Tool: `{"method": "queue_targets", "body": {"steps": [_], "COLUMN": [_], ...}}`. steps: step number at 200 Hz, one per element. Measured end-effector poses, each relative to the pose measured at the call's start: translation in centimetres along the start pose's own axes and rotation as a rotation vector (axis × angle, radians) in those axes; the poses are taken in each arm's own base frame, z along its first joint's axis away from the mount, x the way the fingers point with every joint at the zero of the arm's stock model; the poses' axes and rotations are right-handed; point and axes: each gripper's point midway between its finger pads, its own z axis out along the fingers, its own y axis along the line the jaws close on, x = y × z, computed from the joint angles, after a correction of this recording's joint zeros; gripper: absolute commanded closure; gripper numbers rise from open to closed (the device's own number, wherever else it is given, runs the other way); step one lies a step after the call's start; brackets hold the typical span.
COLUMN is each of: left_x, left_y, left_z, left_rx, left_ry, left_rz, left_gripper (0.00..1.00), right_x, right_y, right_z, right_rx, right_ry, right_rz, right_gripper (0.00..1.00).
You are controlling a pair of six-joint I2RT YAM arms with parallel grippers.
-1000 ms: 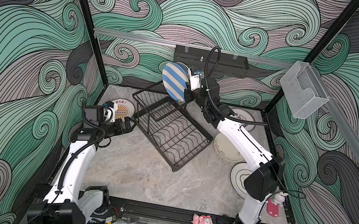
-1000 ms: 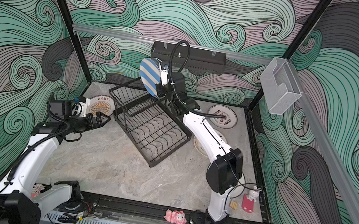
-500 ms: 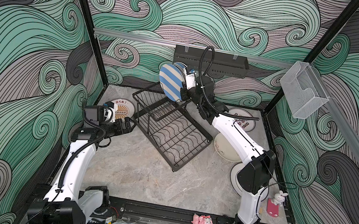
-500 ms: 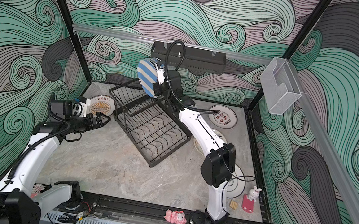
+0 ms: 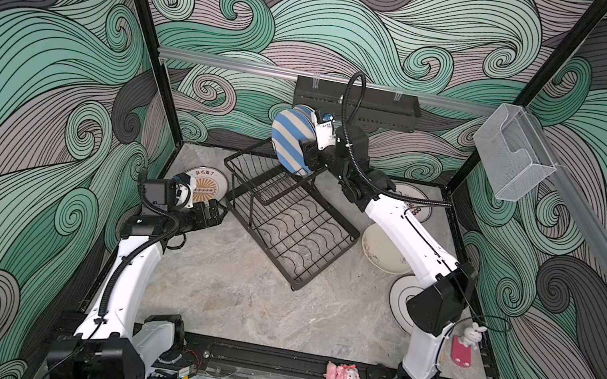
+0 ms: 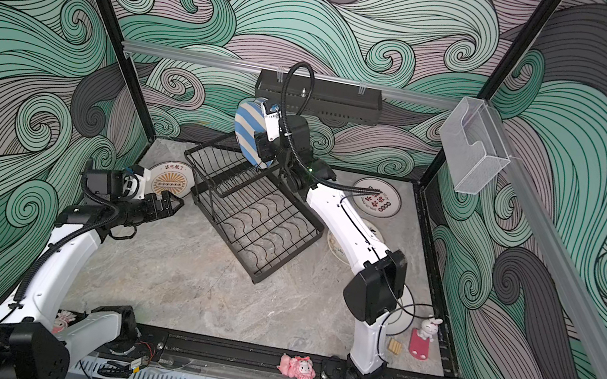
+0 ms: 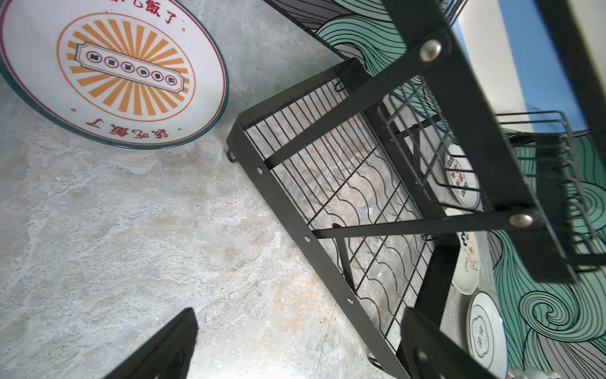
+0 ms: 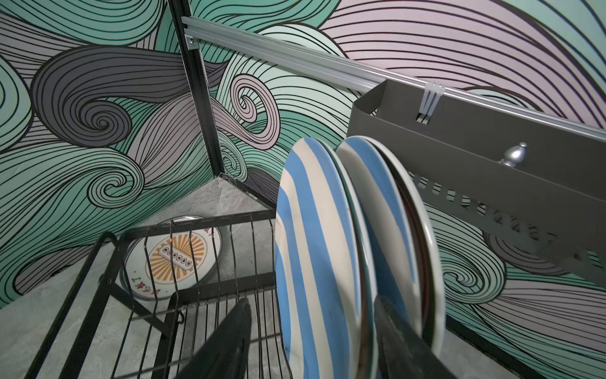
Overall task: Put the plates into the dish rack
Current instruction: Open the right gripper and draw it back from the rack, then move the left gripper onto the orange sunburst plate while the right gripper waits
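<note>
Two blue-and-cream striped plates stand on edge side by side in the raised basket of the black dish rack (image 5: 286,229) (image 6: 257,224). The front striped plate (image 5: 290,142) (image 6: 248,132) (image 8: 314,246) sits between the fingers of my open right gripper (image 5: 309,158) (image 8: 311,305), with a gap on one side. The other finger lies between it and the second striped plate (image 8: 377,197). My left gripper (image 5: 219,213) (image 6: 175,203) (image 7: 300,325) hangs open and empty over the table by the rack's left corner. An orange sunburst plate (image 5: 205,188) (image 7: 124,65) lies flat beside it.
A red-lettered plate (image 5: 416,208), a cream doodle plate (image 5: 379,250) and a white plate (image 5: 398,300) lie on the table under my right arm. A black wall tray (image 5: 355,100) hangs just behind the rack, a clear box (image 5: 510,155) on the right wall. Small toys (image 5: 343,374) sit at the front.
My right gripper has carried the striped plate slightly left, down into the basket, and has opened off it. The left arm has not moved.
</note>
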Motion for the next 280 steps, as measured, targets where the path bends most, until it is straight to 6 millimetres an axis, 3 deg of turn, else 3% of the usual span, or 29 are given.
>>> {"method": "queue_targets", "body": {"steps": [18, 54, 76, 104, 152, 179, 225, 280], "left_x": [-0.3, -2.3, -4.4, -6.4, -10.4, -11.5, -12.5, -13.5], "left_y": [0.6, 1.3, 1.8, 2.7, 4.2, 5.6, 8.4, 11.0], "left_z": [-0.1, -1.0, -1.1, 0.2, 3.5, 5.4, 9.6, 13.8], "left_rx": [-0.040, -0.124, -0.175, -0.217, -0.265, -0.307, -0.376, -0.425], "left_ry": [0.001, -0.035, -0.064, -0.064, -0.067, -0.068, -0.007, 0.043], "left_rz": [0.000, 0.008, 0.002, -0.041, -0.099, -0.111, -0.132, -0.150], "left_gripper": [0.01, 0.01, 0.01, 0.01, 0.01, 0.02, 0.01, 0.01], "right_x": [-0.8, -2.8, -1.8, 2.2, 14.4, 19.3, 21.4, 23.7], "right_y": [-0.7, -1.9, -1.9, -1.1, 2.5, 4.4, 5.7, 5.7], "right_z": [-2.7, -10.3, -14.0, -16.7, -18.8, -21.0, -24.7, -26.1], "right_rx": [0.016, 0.041, 0.033, -0.009, -0.150, -0.214, -0.272, -0.266], "right_ry": [-0.011, -0.066, -0.073, -0.021, 0.193, 0.253, 0.207, 0.238], "right_rz": [0.001, 0.022, 0.051, 0.103, 0.228, 0.286, 0.346, 0.373], "right_gripper": [0.31, 0.27, 0.25, 0.21, 0.18, 0.17, 0.16, 0.15]}}
